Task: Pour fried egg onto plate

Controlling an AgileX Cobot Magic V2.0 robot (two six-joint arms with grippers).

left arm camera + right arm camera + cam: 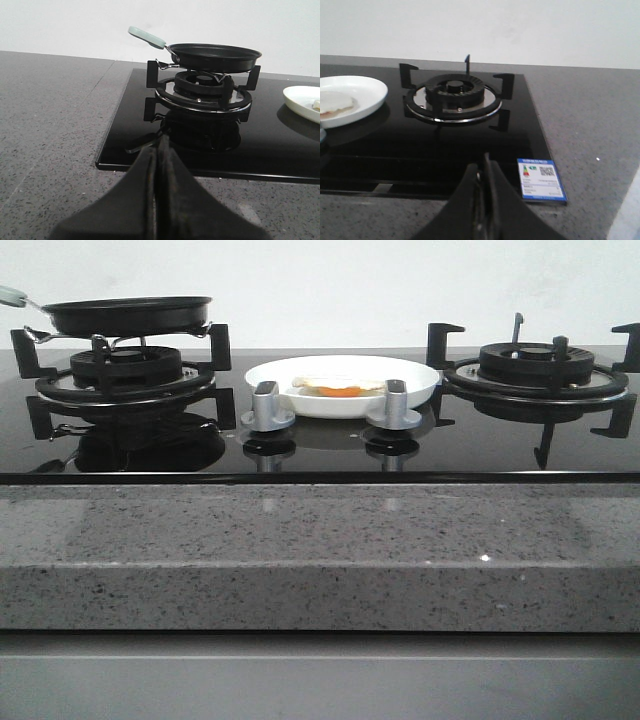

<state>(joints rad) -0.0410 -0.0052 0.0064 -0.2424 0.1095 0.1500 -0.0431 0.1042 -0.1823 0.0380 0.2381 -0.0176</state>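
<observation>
Fried egg (338, 388) lies white on top, yolk peeking out beneath at the front, in the plate (420, 380) between both burners. Left gripper (157, 150) and right gripper (485, 170) are clenched, holding nothing.

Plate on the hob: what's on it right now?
The fried egg lies on the plate, orange yolk showing. The two knobs in front and the near rim cover its lower edge.
</observation>
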